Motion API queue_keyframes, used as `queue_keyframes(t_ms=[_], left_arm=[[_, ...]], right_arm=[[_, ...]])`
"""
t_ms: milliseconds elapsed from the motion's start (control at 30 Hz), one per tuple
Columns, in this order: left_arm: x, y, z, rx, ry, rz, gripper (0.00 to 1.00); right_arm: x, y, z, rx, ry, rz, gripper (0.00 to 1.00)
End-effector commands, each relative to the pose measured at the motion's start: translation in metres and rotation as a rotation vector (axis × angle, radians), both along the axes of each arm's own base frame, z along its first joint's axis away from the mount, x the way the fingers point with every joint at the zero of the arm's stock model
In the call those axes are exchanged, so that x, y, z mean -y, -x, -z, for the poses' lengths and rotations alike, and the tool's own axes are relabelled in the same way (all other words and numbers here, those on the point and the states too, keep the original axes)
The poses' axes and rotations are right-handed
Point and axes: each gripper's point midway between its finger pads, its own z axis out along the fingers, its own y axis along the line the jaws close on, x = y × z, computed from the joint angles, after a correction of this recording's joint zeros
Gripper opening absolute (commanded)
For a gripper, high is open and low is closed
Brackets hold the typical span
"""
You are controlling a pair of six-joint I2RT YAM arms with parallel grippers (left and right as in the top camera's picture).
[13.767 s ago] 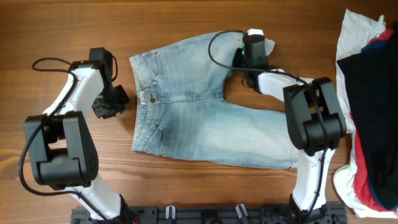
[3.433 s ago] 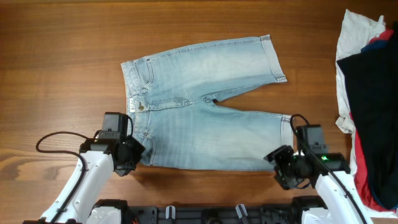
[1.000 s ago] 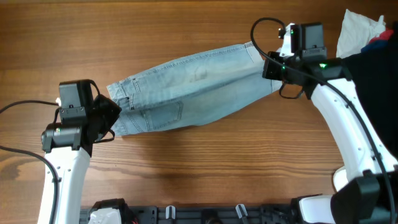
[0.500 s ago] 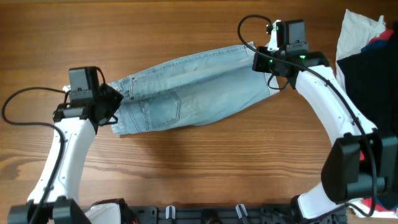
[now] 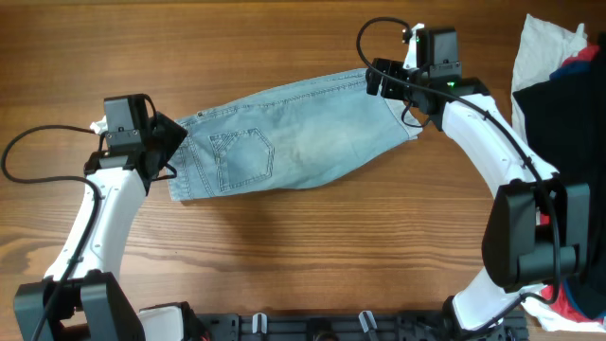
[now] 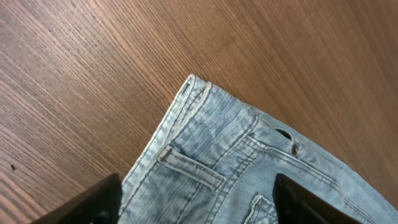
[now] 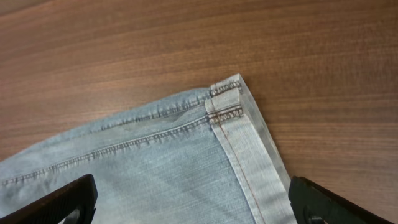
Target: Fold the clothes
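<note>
The denim shorts (image 5: 284, 142) lie folded lengthwise on the table (image 5: 284, 246), a back pocket facing up. The left pincer (image 5: 169, 142) sits released at their waist end. The right pincer (image 5: 381, 80) sits released at the hem end.

Brown wood-grain table (image 5: 284, 275), soft even light

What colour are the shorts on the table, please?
The shorts are faded light blue denim, shown best in the overhead view.
</note>
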Motion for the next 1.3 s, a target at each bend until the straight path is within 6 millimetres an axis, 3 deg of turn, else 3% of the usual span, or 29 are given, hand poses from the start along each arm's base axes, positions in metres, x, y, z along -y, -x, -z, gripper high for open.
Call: queue_keyframes(t_ms=[0,200,367,533,633,733,967,1133,1200,1267], left_arm=[[-0.006,0.003,0.002,-0.028,-0.023,-0.016,0.82],[0.002,0.04,0.021,-0.197,0.016,-0.002,0.81],[0.006,0.071,0.03,-0.328,0.03,0.002,0.81],[0.006,0.075,0.031,-0.345,0.032,0.001,0.82],[0.007,0.079,0.032,-0.361,0.034,0.002,0.82],[0.007,0.081,0.032,-0.369,0.034,0.002,0.82],[0.007,0.081,0.032,-0.368,0.034,0.001,0.82],[0.007,0.081,0.032,-0.368,0.034,0.002,0.82],[0.007,0.081,0.032,-0.369,0.035,0.001,0.82],[0.007,0.082,0.033,-0.373,0.035,0.002,0.82]], right_arm=[[0.009,0.002,0.007,-0.047,0.032,0.026,0.99],[0.047,0.046,0.036,-0.259,0.184,0.169,1.0],[0.05,0.088,0.058,-0.446,0.128,0.268,0.99],[0.026,0.095,0.088,-0.465,-0.003,0.194,0.91],[0.03,0.102,0.103,-0.49,-0.023,0.267,0.85],[0.033,0.108,0.109,-0.516,-0.033,0.333,0.85],[0.033,0.099,0.122,-0.449,-0.094,0.407,0.79],[0.032,0.091,0.125,-0.403,-0.145,0.457,0.52],[0.034,0.093,0.126,-0.405,-0.134,0.459,0.1],[0.047,0.107,0.131,-0.449,-0.068,0.499,0.04]])
